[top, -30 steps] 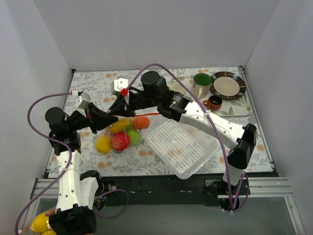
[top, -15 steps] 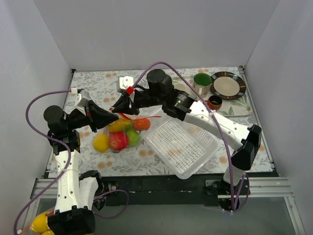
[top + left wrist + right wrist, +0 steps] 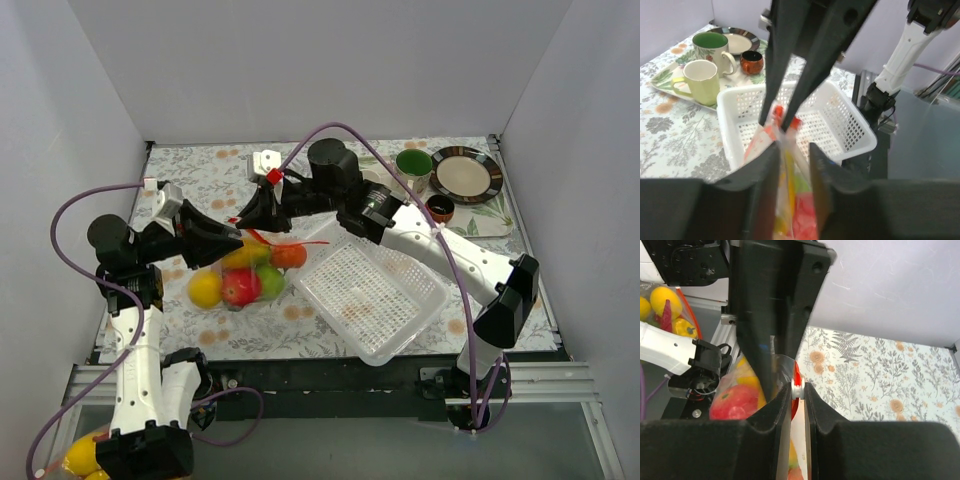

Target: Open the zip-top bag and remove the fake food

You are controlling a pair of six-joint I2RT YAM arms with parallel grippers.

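Clamping tight on bag mouth with right fingers from 2 o'clock, left fingers opening at 9 o'clock.

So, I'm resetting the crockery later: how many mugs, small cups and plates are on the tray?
Mugs: 2 (green mug, cream mug)
Small brown cup: 1
Plate: 1
Total: 4

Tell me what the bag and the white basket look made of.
The zip-top bag: thin clear plastic film, apparently; the fake food shows through it. The white basket: rigid plastic by its look, with a moulded perforated floor and walls.
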